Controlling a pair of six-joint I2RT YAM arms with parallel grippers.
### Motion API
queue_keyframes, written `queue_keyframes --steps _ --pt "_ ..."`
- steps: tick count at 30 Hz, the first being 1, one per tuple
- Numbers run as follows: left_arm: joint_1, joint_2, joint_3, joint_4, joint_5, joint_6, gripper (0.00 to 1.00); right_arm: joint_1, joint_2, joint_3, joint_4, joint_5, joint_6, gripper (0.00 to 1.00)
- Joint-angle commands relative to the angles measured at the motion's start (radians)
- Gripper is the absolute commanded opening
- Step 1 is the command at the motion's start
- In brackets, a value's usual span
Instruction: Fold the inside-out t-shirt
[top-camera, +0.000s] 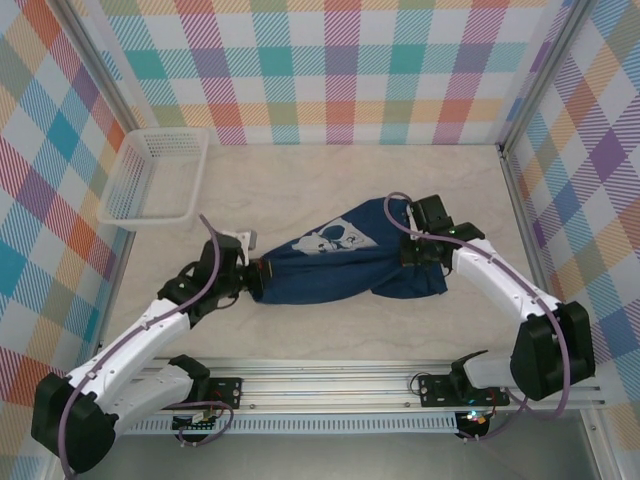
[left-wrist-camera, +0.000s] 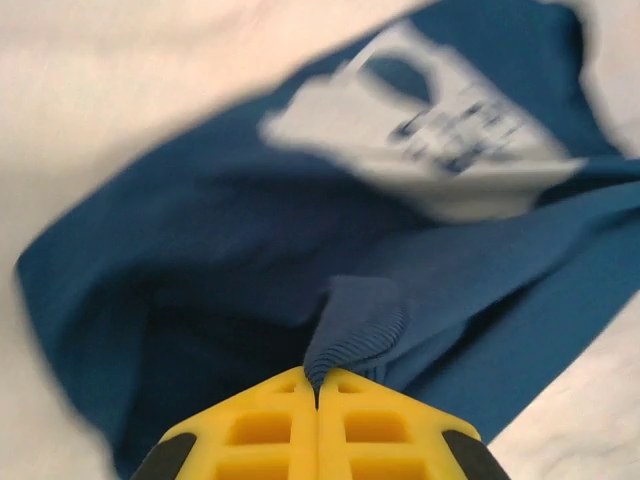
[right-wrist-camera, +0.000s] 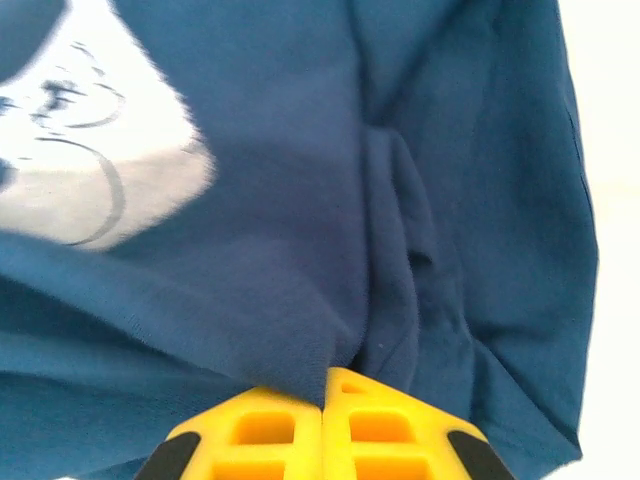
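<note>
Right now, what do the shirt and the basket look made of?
The shirt: soft thin knit, likely cotton, matte navy; it bunches in folds and shows a ribbed edge. The basket: probably white plastic; stiff open mesh walls.

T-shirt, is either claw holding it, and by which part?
Both: the left claw pinches the t-shirt by a ribbed edge; the right claw, by a bunched fold.

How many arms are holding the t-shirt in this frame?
2. The left fingers pinch a fold at the left end of the t-shirt; the right fingers pinch fabric at its right end. Both are shut on it.
</note>
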Motion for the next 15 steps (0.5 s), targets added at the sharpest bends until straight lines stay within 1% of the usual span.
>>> queue_keyframes --steps 1,2,5,8,9,11,12,13,14,15 --pt "0.01 -0.03 -0.065 -0.009 -0.009 -0.075 0.0 -0.012 -0.002 -0.018 0.03 0.023 0.077 0.02" --pt "0.01 -0.024 -0.083 0.01 0.008 -0.084 0.0 -0.013 0.006 -0.022 0.041 0.003 0.082 0.03" --pt "0.007 0.031 -0.114 0.047 0.057 -0.094 0.0 -0.012 0.032 -0.027 0.057 -0.074 0.077 0.1" --pt "0.002 0.074 -0.12 0.067 0.096 -0.092 0.0 -0.001 0.005 -0.046 0.069 -0.118 0.057 0.24" --pt "0.001 0.079 -0.121 0.075 0.112 -0.089 0.0 0.01 -0.016 -0.055 0.078 -0.134 0.043 0.28" --pt "-0.004 0.081 -0.123 0.084 0.148 -0.084 0.0 0.051 -0.071 -0.076 0.101 -0.16 0.026 0.35" --pt "-0.006 0.08 -0.123 0.121 0.156 -0.082 0.01 0.076 -0.092 -0.085 0.11 -0.169 0.02 0.38" --pt "-0.008 0.08 -0.12 0.115 0.156 -0.083 0.05 0.106 -0.111 -0.094 0.124 -0.181 0.016 0.4" --pt "-0.008 0.08 -0.112 0.101 0.137 -0.082 0.11 0.132 -0.124 -0.103 0.14 -0.2 0.014 0.41" --pt "-0.009 0.079 -0.103 0.044 0.102 -0.083 0.18 0.157 -0.13 -0.106 0.148 -0.209 0.019 0.42"
